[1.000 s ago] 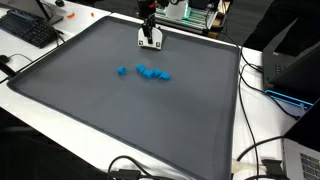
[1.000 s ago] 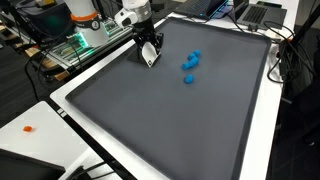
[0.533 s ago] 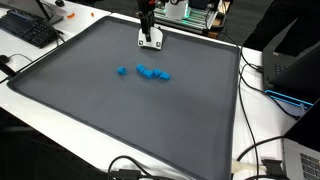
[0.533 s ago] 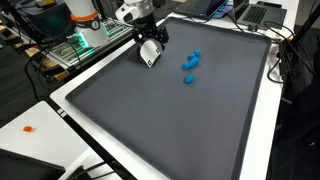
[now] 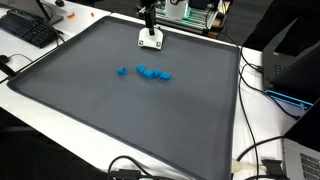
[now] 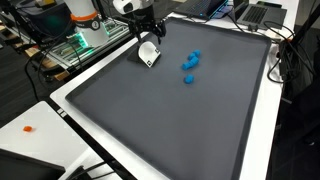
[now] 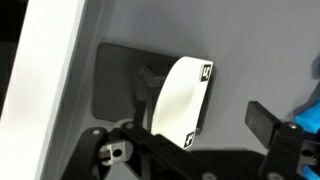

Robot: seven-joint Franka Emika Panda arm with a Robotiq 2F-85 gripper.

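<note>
A small white curved object (image 5: pixel 151 41) with black corner marks lies on the dark grey mat (image 5: pixel 120 120) near its far edge; it also shows in an exterior view as the white object (image 6: pixel 148 55). My gripper (image 5: pixel 147 24) hangs just above it, open and holding nothing. In the wrist view the white object (image 7: pixel 180 95) sits below and between the spread fingers (image 7: pixel 262 118), apart from both. Several blue blocks (image 5: pixel 152 72) lie in a loose cluster mid-mat, also visible as blue blocks (image 6: pixel 189 66).
The mat has a dark grey border (image 6: pixel 70 105). A keyboard (image 5: pixel 28 28) lies beyond one corner. Cables (image 5: pixel 262 150) and a laptop (image 5: pixel 295 70) sit along one side, and electronics (image 6: pixel 70 45) stand behind the arm.
The jaws have opened and let go of the white object. The gripper has risen a little; the object stays on the mat.
</note>
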